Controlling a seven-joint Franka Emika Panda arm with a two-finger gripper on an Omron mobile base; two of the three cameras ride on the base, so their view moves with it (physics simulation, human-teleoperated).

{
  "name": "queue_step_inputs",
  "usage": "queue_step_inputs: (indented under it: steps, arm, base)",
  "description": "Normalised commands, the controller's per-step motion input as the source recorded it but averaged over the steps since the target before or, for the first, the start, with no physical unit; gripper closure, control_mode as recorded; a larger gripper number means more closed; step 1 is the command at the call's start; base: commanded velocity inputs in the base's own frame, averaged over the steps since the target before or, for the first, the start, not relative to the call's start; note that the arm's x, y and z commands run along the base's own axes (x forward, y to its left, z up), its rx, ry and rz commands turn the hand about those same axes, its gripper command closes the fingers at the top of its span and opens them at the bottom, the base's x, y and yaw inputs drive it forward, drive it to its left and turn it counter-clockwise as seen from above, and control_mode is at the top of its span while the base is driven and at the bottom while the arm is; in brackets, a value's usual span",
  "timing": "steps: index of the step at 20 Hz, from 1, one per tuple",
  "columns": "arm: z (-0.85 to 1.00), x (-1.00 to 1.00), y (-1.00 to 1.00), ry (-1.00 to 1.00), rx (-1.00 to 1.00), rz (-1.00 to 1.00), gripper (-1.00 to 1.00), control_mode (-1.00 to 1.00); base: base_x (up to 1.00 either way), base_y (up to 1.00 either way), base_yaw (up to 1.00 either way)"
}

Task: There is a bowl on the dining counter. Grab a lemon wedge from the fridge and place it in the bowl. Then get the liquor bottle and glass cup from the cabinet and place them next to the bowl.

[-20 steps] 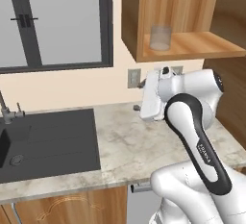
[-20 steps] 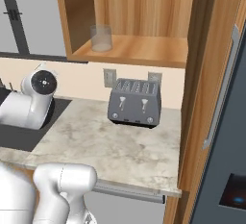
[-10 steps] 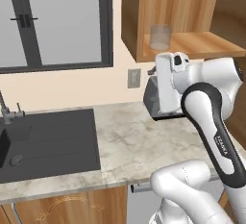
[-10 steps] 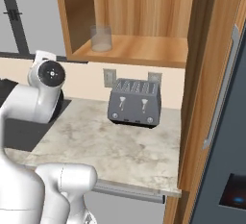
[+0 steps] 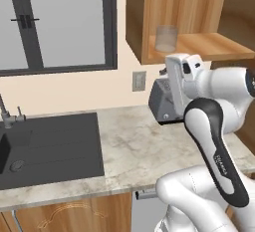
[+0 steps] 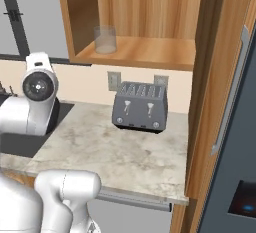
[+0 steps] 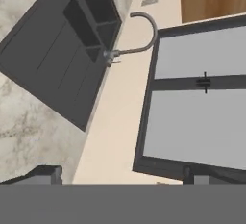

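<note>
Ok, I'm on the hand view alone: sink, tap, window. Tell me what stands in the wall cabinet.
Observer: One glass cup stands on the cabinet shelf, near its left end in the right base view.
Operator: Give me what's under it.
Observer: A dark grey toaster sits on the worktop below the shelf, against the wall.
Operator: Report the fridge.
Observer: The fridge stands at the right, beyond a wooden side panel, its doors closed.
Operator: And the hand.
Observer: The gripper is open and holds nothing.
</note>
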Motion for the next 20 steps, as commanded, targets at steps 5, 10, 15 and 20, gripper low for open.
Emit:
queue_step_inputs:
  steps: [5, 10, 15, 20]
  arm:
    - [0.18, 0.02, -0.36, -0.02, -0.06, -0.20, -1.00, -1.00]
    - [0.23, 0.14, -0.50, 0.00, 0.00, -0.15, -1.00, -1.00]
    - [0.29, 0.21, -0.45, 0.00, 0.00, -0.08, -1.00, -1.00]
    - [0.22, 0.22, -0.34, 0.00, -0.01, -0.03, -1.00, -1.00]
  base:
    - [0.00, 0.00, 0.00]
    - [0.00, 0.00, 0.00]
    - [0.00, 0.00, 0.00]
    - [0.00, 0.00, 0.00]
